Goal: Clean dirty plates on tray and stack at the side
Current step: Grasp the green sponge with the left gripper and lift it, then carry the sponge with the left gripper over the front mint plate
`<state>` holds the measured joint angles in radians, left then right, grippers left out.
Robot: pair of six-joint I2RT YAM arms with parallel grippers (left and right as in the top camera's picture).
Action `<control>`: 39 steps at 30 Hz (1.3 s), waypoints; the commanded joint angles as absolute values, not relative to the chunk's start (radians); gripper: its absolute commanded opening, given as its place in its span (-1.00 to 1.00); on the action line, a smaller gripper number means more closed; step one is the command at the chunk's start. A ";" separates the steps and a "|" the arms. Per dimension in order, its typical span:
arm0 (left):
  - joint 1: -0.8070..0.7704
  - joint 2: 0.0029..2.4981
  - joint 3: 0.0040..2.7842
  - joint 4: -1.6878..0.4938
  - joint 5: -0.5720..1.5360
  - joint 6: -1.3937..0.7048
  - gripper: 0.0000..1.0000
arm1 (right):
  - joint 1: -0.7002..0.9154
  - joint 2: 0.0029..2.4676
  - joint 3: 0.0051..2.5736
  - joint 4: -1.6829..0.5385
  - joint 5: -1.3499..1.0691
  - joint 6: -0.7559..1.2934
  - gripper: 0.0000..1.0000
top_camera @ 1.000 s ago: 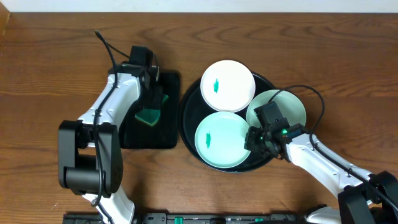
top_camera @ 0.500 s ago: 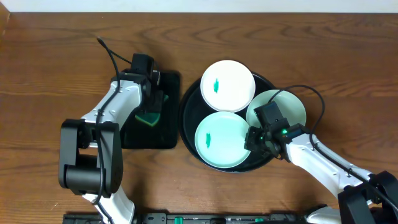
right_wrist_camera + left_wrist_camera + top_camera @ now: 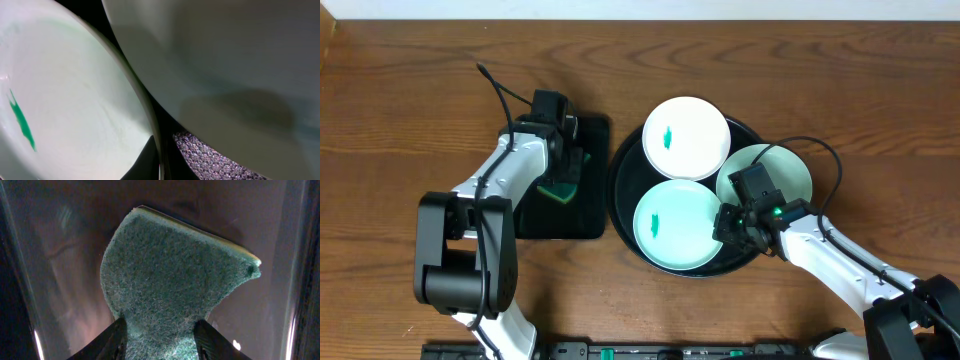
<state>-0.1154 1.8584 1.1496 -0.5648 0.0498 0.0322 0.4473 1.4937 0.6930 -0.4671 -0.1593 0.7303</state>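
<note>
Where the wooden table [image 3: 400, 80] spreads under both arms, the round black tray [image 3: 616, 185] sits right of centre and carries all three plates. Just beside it on the left lies the smaller rectangular tray [image 3: 545, 222]. Of the plates, the back plate [image 3: 698, 152] is white and the front plate [image 3: 682, 238] pale mint. The right-hand plate [image 3: 790, 165] has its edge passing over the front plate's rim. On the rectangular tray lies the green sponge [image 3: 175, 275], and the left gripper [image 3: 160, 342] is open around its narrow end, a finger on either side. The right gripper [image 3: 725, 228] sits at the front plate's right rim with its jaws drawn together; whether they nip that rim I cannot tell. Smallest of all are the green marks, the back plate's smear [image 3: 669, 136] and the front plate's smear [image 3: 653, 222]
</note>
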 commanded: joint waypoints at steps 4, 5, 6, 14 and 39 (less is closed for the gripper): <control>-0.117 1.876 1.084 -0.559 0.045 0.025 -0.10 | 0.453 1.477 0.712 -0.463 -0.146 0.724 -0.92; -0.117 1.876 1.082 -0.558 0.046 0.025 -0.09 | 0.453 1.477 0.712 -0.463 -0.146 0.724 -0.92; -0.117 1.876 1.082 -0.558 0.048 0.025 -0.10 | 0.453 1.477 0.712 -0.463 -0.146 0.724 -0.91; -0.117 1.876 1.044 -0.517 0.071 0.025 -0.36 | 0.453 1.477 0.712 -0.463 -0.146 0.724 -0.89; -0.117 1.256 1.084 -0.554 0.071 -0.016 -0.86 | 0.453 1.477 0.712 -0.471 -0.146 0.723 -0.98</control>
<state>-0.1150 1.3239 1.0698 -0.5430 0.0689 -0.0036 0.4473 1.4929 0.6930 -0.4721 -0.1562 0.7242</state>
